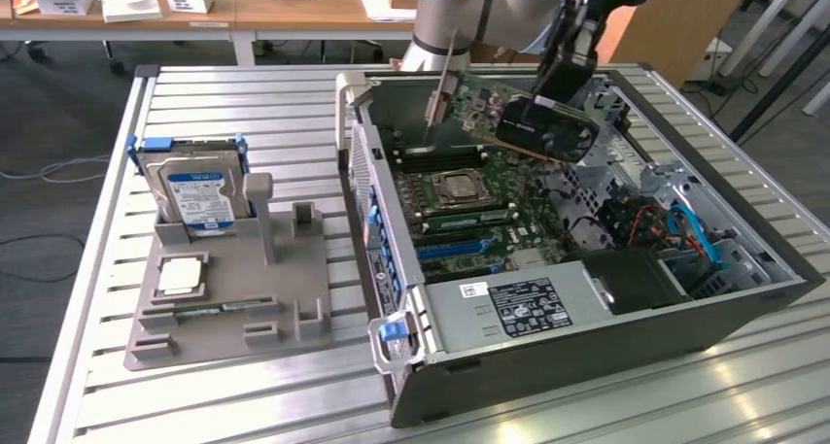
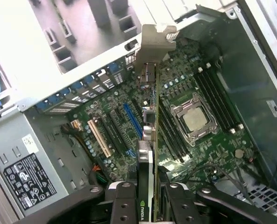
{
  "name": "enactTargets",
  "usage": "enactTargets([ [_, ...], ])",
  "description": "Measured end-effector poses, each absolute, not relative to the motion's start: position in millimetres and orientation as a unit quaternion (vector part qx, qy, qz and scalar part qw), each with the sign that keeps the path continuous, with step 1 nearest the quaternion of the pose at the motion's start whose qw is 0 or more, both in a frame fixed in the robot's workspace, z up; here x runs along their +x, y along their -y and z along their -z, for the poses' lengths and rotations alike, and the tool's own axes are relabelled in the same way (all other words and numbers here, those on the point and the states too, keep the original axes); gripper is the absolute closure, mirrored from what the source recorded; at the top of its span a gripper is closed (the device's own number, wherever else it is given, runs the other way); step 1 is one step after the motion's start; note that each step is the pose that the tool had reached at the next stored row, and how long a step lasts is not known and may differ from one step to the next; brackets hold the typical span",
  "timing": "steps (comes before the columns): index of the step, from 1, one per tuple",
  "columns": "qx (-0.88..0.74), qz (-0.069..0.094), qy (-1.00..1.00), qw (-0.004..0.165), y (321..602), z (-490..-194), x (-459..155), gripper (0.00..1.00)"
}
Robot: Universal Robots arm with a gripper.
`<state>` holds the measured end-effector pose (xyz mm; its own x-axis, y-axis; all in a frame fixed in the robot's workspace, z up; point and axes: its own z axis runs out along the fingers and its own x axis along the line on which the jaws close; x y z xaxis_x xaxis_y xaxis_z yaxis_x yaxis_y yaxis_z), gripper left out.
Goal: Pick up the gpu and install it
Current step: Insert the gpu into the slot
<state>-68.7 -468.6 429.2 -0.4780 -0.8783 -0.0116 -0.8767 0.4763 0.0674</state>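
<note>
The gripper (image 2: pixel 147 198) is clamped tight on the gpu (image 1: pixel 519 114), with one of the fingers (image 2: pixel 124 205) pressed to each flat side. The card hangs tilted above the open computer case (image 1: pixel 584 361), up over the case's rim, with air between its lower edge and the motherboard (image 1: pixel 480 211) inside the case. Its metal bracket (image 2: pixel 155 41) sits near the top edge of the case's back wall. Long slots (image 2: pixel 132 120) on the case's floor lie uncovered below.
</note>
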Motion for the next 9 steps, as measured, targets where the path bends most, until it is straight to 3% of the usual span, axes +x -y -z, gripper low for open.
enactTargets([
  [9, 0.580, 0.031, 0.814, 0.015, 468.6, -427.8, -68.7, 0.73],
])
